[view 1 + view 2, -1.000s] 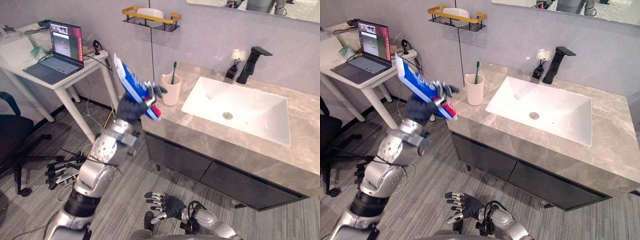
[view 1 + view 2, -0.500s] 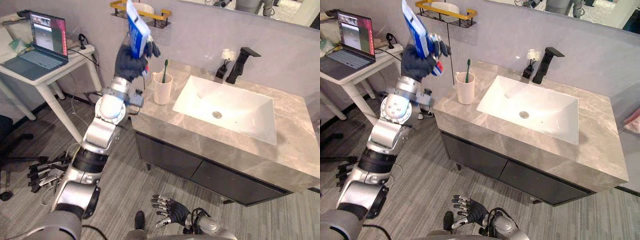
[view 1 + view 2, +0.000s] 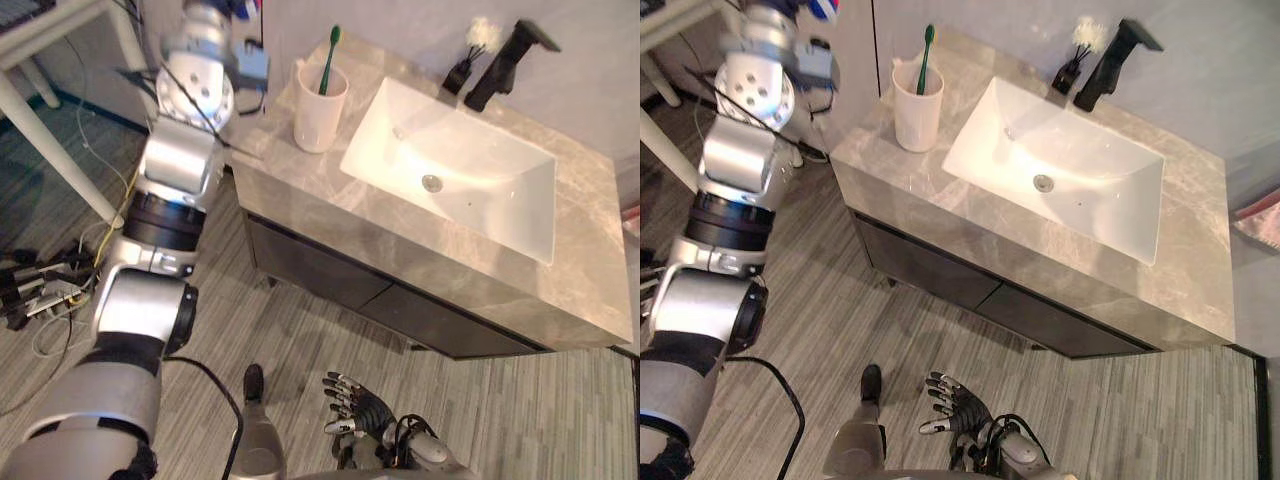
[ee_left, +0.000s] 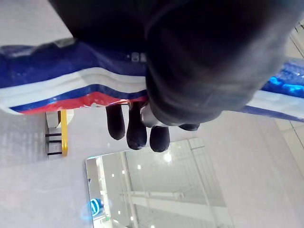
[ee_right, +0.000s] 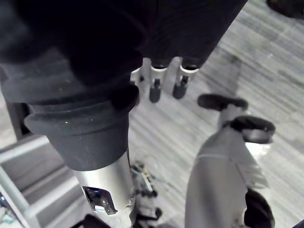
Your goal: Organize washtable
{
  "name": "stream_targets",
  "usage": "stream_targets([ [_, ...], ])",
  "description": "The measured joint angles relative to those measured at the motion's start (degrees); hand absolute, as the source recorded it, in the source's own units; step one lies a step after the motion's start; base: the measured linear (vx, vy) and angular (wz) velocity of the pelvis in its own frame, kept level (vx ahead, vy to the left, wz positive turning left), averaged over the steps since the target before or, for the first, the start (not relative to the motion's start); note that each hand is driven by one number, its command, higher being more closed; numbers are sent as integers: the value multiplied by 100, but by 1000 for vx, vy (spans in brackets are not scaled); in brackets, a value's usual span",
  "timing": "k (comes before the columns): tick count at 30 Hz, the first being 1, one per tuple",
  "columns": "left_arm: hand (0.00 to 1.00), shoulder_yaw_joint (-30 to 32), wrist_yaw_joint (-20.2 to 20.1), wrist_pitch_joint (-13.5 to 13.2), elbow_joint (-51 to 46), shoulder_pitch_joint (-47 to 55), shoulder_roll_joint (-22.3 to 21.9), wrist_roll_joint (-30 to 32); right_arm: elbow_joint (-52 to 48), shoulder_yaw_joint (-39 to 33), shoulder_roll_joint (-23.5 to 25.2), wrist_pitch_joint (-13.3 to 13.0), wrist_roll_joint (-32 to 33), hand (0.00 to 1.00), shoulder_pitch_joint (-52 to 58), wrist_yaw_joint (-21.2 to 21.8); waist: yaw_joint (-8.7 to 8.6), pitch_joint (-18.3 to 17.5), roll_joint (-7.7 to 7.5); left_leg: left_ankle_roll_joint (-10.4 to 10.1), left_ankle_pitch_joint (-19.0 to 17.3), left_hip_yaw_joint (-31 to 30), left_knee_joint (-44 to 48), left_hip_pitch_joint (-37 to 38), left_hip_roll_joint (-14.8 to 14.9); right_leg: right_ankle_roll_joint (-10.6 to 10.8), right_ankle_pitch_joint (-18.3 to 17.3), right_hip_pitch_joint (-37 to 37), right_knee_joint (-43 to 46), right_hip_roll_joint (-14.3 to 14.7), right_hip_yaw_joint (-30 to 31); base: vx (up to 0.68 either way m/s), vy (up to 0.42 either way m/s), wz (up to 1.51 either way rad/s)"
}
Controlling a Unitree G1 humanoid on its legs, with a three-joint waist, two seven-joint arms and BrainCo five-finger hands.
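Blue packet (image 4: 71,85), white and red stripes along one edge, was up in the left hand (image 4: 190,71) with the dark-tipped fingers (image 4: 135,128) curled over it and clamped. It was held high by the wall, left of the washtable.

Change noted: a second before, the packet was at the counter's left edge. Half a second before, it was up by the wall rack, and now the arm reached past the top of the head views. The head camera had also tipped down, so the apparent shift of the sink (image 3: 500,190) and countertop (image 3: 330,190) was the camera's own. Judged: the packet was on its way to the rack and not yet set down.

Left wrist view gave the grip itself, the gold rack (image 4: 62,133) beyond the fingers and the mirror (image 4: 156,190). Head views gave the layout: cup (image 3: 320,95) with green toothbrush (image 3: 328,60) at far left, black faucet (image 3: 505,60) at the far side. They also showed the right hand (image 3: 958,408) low over the floor, fingers spread, holding nothing.
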Motion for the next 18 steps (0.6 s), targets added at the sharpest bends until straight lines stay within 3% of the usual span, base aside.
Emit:
stream_targets([
  [11, 100, -255, 122, -173, 991, -890, 47, -353, 3, -123, 129, -193, 15, 0, -26, -100, 45, 519, -26, -6, -8, 19, 2, 1, -15, 17, -17, -6, -9, -20, 5, 30, -9, -1],
  [18, 100, -444, 123, -230, 999, -1096, -45, -453, 13, -108, 108, -226, 9, 0, -27, -97, 26, 546, -21, -1, -6, 24, 1, -56, -33, 19, -18, -73, 6, -41, 7, 0, 0, 0],
])
